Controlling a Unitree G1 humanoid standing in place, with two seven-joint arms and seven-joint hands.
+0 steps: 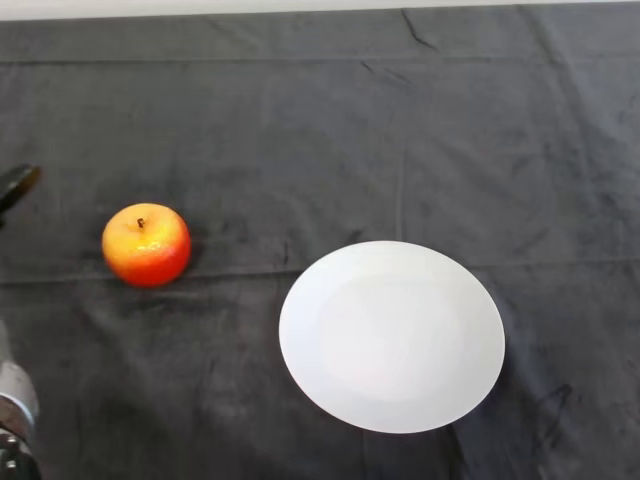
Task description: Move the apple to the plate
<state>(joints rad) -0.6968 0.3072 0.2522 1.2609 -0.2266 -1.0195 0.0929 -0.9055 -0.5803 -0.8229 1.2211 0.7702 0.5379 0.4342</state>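
Head view shows nothing done yet: the apple [146, 245] sits well left of the bare plate [391, 336], my hand [17, 183] barely visible, grip unreadable.

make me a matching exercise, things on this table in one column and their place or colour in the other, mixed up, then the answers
Things:
1. apple
2. plate
3. dark cloth
4. left hand

Descriptions:
A. white and round, nothing on it, right of centre
B. black, just showing at the view's left edge
C. red and yellow, stem up, on the cloth left of the plate
D. covers the whole table, creased

Pairs: 1-C, 2-A, 3-D, 4-B
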